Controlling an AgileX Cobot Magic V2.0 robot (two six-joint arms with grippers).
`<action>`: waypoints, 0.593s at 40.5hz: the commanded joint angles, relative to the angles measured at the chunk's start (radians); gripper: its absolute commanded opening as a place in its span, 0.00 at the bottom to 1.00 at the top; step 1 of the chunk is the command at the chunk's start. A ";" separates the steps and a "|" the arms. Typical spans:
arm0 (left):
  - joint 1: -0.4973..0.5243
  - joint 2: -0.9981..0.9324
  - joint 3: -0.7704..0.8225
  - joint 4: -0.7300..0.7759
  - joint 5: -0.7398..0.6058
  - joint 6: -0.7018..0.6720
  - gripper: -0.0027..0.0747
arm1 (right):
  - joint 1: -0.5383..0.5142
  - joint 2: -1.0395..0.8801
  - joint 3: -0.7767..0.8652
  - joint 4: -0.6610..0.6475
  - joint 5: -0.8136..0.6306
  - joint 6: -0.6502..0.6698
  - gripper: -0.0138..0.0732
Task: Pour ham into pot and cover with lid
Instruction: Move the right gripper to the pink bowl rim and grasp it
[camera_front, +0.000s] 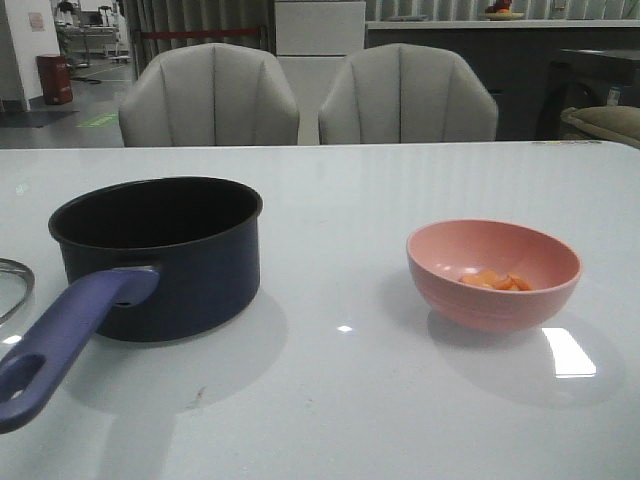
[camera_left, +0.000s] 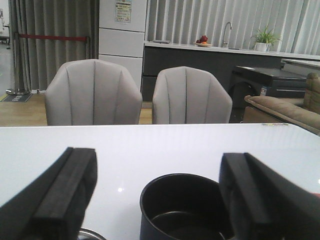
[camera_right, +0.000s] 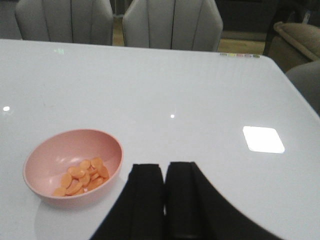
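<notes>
Pot (camera_front: 160, 255) sits at 9 o'clock on the table (camera_front: 340, 400), lid (camera_front: 12, 288) at its left edge. Ham (camera_front: 495, 281) in pink bowl (camera_front: 493, 272) at 3 o'clock — well apart. My left gripper (camera_left: 157, 197) gapes wide; right gripper (camera_right: 164, 192) pinched together — empty.

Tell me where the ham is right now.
The ham lies inside the pink bowl on the table's right side in the front view, right of the pot.

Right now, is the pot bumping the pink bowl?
Apart. The front view shows the pot and the bowl with a wide strip of bare table between them.
</notes>
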 joint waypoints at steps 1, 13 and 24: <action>-0.008 0.010 -0.029 -0.009 -0.086 -0.001 0.75 | -0.003 0.046 -0.036 0.006 -0.085 -0.005 0.33; -0.008 0.010 -0.029 -0.009 -0.074 -0.001 0.75 | -0.003 0.269 -0.144 0.092 -0.069 -0.005 0.69; -0.008 0.010 -0.028 -0.009 -0.068 -0.001 0.75 | 0.007 0.621 -0.322 0.172 0.007 -0.005 0.73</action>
